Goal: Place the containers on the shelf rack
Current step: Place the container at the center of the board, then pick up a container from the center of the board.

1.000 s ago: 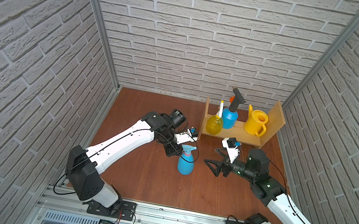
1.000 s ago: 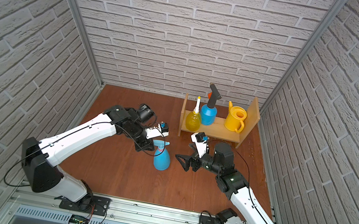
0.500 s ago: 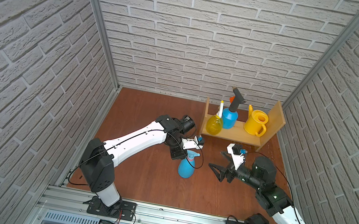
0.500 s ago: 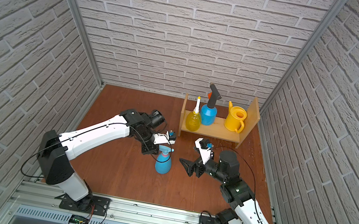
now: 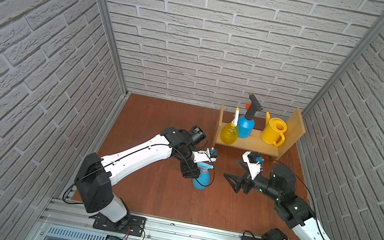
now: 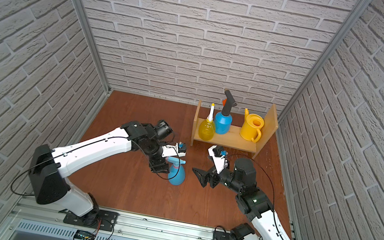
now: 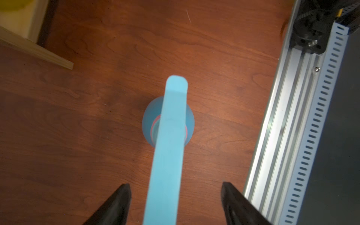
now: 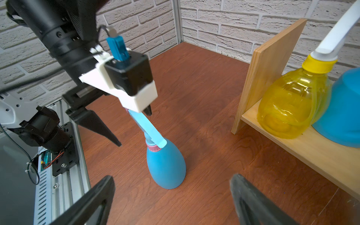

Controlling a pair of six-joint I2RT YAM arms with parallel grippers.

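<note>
Your left pincer [image 7: 174, 184] hangs spread wide over the light-blue spray bottle [image 5: 201, 181]. In the left wrist view its two black fingers [image 7: 116, 202] stand on either side of the bottle's long trigger head, with bare wood showing in the gap on each side, so nothing is pinched. The bottle stands on its own base on the brown surface [image 5: 159, 195], close to the middle. Its rounded body is upright, its head slants upward and a pink collar rings its neck.

Your right pincer [image 5: 232, 170] is also spread wide and holds nothing. It sits at about 3 o'clock from the bottle, near it but apart, with its open mouth turned toward 9 o'clock. In the right wrist view the bottle shows between the two fingers, farther off.

You will find the shelf rack [image 5: 253, 143] at about 1 o'clock on the surface, near the back wall. Three containers stand on its horizontal board:
- The yellow spray bottle [image 5: 229, 134] is at the 9 o'clock end, against the side board.
- The blue pressure sprayer [image 5: 245, 127] is just beside it, toward 1 o'clock.
- The yellow watering can [image 5: 271, 134] is near the 3 o'clock side board.

Bare board shows between the sprayer and the can.
</note>
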